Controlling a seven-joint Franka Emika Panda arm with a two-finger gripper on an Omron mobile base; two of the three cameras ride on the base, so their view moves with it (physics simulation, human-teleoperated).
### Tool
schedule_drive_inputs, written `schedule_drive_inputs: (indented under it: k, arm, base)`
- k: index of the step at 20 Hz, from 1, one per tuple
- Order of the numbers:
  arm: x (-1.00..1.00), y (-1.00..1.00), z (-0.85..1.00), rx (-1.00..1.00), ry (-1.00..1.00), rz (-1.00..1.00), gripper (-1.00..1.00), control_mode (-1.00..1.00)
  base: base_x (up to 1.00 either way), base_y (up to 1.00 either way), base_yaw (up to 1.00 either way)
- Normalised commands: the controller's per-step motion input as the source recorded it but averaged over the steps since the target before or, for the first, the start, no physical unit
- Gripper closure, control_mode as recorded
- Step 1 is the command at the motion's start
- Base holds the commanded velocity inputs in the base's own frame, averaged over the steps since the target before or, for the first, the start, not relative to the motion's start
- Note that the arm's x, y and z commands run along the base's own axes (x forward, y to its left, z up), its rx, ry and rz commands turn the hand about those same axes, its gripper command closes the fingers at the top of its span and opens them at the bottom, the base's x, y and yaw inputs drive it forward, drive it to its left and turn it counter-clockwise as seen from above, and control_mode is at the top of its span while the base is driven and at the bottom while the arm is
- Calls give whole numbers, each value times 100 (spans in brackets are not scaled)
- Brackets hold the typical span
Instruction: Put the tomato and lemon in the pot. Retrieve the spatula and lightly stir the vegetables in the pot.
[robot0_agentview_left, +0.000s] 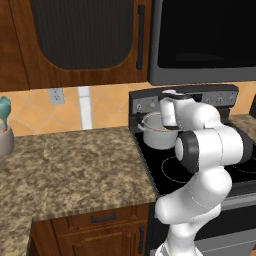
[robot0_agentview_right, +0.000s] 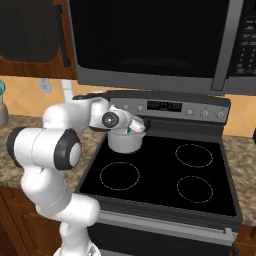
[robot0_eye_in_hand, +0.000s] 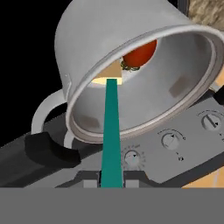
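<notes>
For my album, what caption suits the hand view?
Gripper shut on the spatula, blade inside the pot beside the tomato.

Stood as a rendered kitchen: speckled brown granite counter (robot0_agentview_left: 70, 170) over dark wood drawers (robot0_agentview_left: 102, 220), orange-tan tiled backsplash (robot0_agentview_left: 110, 107) with a grey wall outlet (robot0_agentview_left: 56, 95) and a white vertical strip (robot0_agentview_left: 84, 107) beside it. Held a black glass-top stove (robot0_agentview_right: 165, 175) with four ringed burners and a knobbed control panel (robot0_agentview_right: 170, 106), under a large dark microwave (robot0_agentview_right: 150, 42). Hung dark wood wall cabinets (robot0_agentview_left: 82, 40) above the counter, evenly lit.
</notes>
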Motion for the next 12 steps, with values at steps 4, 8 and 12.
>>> schedule_drive_inputs:
  k: [4,8,12]
  arm:
    - [43,0,-13,10,12,0,100,-100]
    - [4,31,0,9,3,3,100,-100]
    - [0,60,1,12,-2,10,100,-100]
  base:
    - [0,0,0]
    - [0,0,0]
    - [0,0,0]
